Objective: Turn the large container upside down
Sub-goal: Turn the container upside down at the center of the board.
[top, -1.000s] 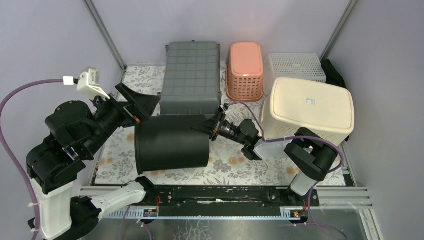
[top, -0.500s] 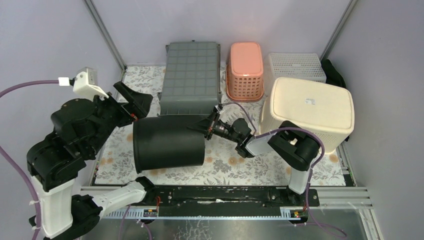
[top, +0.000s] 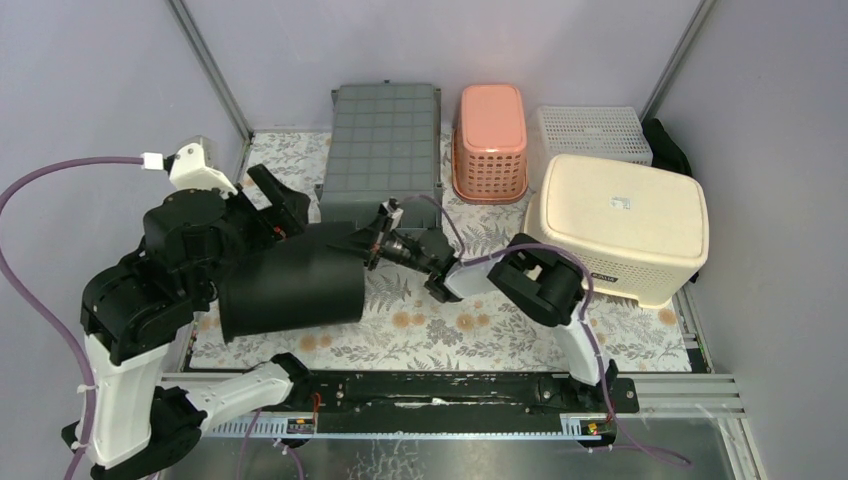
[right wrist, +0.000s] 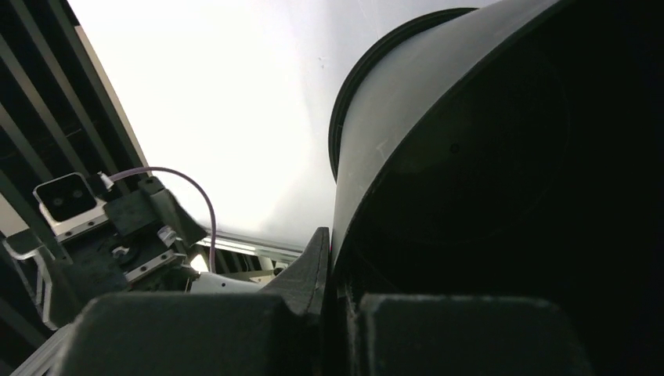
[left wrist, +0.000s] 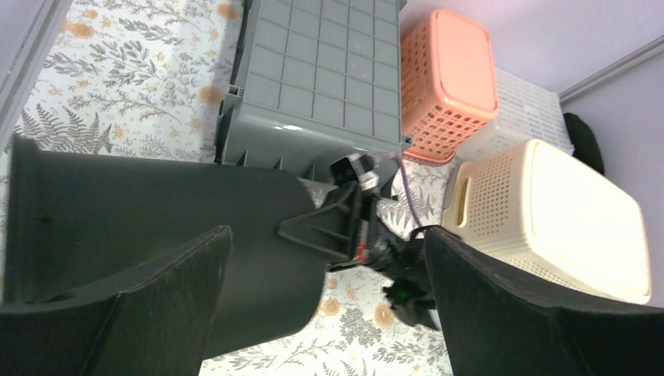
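My right gripper is clamped on the edge of the large black container, which lies on its side on the floral mat. My left gripper stands wide apart over it, holding nothing. The grey crate crowds it from just behind. Since a second ago, the container has shifted left.

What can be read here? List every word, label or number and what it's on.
Nothing is legible.
White sticker on top of the cream basket: too small to read.
Dark label on that basket's front wall: too small to read.
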Motion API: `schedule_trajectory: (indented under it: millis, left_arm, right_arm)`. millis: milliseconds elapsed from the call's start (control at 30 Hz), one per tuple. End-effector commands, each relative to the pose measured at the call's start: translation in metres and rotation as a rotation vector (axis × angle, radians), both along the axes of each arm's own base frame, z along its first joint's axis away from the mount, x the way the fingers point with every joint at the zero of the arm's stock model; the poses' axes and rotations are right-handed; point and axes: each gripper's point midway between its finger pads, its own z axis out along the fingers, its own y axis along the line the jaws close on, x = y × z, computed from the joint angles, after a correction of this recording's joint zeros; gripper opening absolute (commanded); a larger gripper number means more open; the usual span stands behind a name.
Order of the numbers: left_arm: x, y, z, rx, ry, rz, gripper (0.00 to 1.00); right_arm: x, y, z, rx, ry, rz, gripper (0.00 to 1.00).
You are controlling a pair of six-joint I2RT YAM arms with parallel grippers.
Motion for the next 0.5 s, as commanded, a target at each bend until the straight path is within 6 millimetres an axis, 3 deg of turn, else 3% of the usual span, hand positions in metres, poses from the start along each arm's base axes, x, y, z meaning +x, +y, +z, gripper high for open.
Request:
schedule_trajectory:
  millis: [0,100,133,233,367,467]
  left_arm:
    - [-0.003,0.007,0.019,-0.021,-0.045,0.017,1.0]
    - [-0.003,0.003,0.021,-0.029,-0.043,0.002,1.0]
    - [-0.003,0.002,0.021,-0.029,-0.043,-0.001,1.0]
    - [-0.002,-0.001,0.023,-0.031,-0.044,-0.013,1.0]
    - [0.0,-0.005,0.026,-0.032,-0.044,-0.027,1.0]
    - [0.002,-0.008,0.026,-0.033,-0.043,-0.037,1.0]
  right_arm:
    - [-0.01,0.0,0.081,0.339,-0.098,-0.029,0.0]
    - [-0.009,0.024,0.074,0.374,-0.075,-0.013,0.0]
    - [-0.01,0.028,0.084,0.41,-0.082,-0.006,0.0]
    - [-0.01,0.049,0.088,0.494,-0.06,0.023,0.0]
    - [-0.011,0.07,0.07,0.536,-0.001,0.043,0.0]
    - [-0.011,0.075,0.041,0.467,0.033,0.036,0.0]
